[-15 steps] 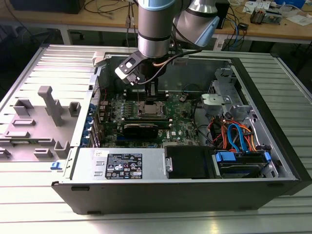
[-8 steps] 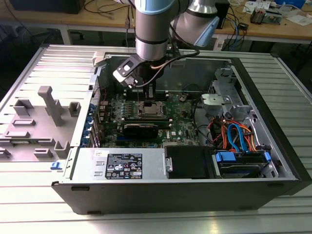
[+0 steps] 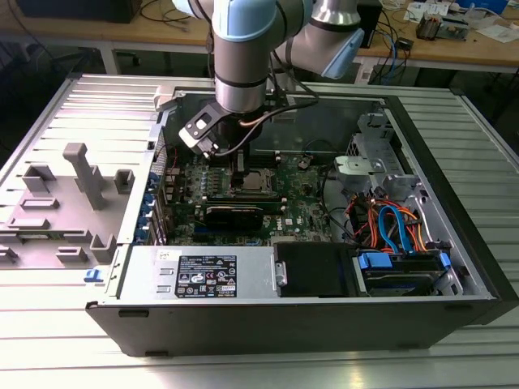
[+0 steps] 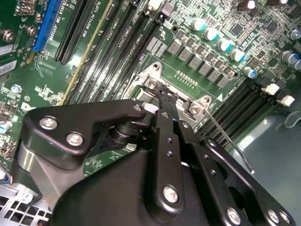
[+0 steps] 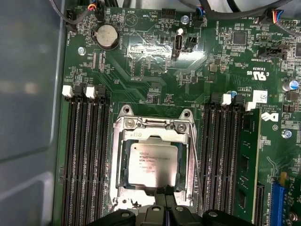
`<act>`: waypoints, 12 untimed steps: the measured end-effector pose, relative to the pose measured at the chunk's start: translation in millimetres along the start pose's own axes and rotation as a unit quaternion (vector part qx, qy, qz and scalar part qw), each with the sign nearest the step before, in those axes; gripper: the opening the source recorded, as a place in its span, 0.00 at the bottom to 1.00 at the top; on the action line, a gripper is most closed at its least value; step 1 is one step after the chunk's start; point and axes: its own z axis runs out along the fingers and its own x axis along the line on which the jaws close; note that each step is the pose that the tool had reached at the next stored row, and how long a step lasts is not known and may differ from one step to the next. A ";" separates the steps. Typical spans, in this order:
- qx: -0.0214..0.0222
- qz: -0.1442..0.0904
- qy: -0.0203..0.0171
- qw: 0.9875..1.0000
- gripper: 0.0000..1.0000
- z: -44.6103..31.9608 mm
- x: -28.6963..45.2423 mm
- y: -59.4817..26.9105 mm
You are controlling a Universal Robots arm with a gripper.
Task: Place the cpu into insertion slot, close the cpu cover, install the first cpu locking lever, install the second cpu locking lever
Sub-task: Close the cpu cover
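Inside the open computer case [image 3: 454, 243], the arm reaches straight down to the green motherboard [image 5: 141, 70]. The gripper [image 5: 165, 208] has its fingers pressed together with nothing between them, the tips resting at the edge of the insertion slot [image 5: 127, 123]. The cpu [image 5: 150, 162] already lies flat in the slot, and the cpu cover [image 5: 155, 135] appears folded down around it, the chip showing through its window. A thin wire locking lever [image 4: 228, 139] runs out from the socket over the memory slots [image 5: 87, 155] and looks unlatched, though I can't be sure. I'd say the work stands between closing the cover and the first lever. That lever wants a steady downward push, then a nudge under its catch.
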 end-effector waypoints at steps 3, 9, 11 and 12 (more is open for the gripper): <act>0.000 0.000 0.000 1.000 0.11 2.7 0.0 -0.2; 0.001 0.000 0.000 1.000 0.11 5.5 0.0 -0.4; 0.001 0.000 0.000 1.000 0.11 5.6 0.0 -0.4; 0.001 0.000 0.000 1.000 0.11 5.2 0.0 -0.4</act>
